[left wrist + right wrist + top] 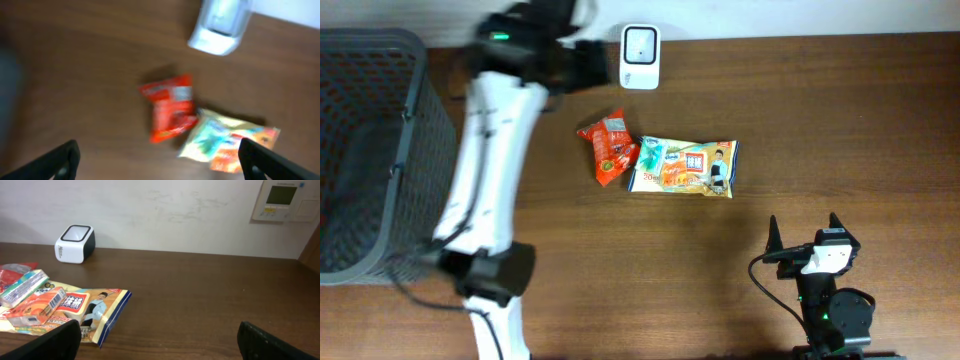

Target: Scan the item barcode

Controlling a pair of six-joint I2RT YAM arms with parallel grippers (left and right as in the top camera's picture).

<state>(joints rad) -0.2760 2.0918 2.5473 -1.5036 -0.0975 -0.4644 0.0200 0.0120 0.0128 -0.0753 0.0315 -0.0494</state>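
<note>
Mid-desk [820, 120]: red packet [608, 148], crinkled glossy foil, long axis pointing roughly toward scanner [641, 43], touching a larger flat printed snack pack [685, 167] lying crosswise. Sits below left pincer [159, 145], spread wide and empty. Well apart from right pincer [159, 330], likewise wide and empty, at the near edge. Likely calls for jaws across the packet's narrow width.

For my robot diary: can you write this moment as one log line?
left gripper: open, empty | right gripper: open, empty | red packet: on table beside yellow packet
</note>
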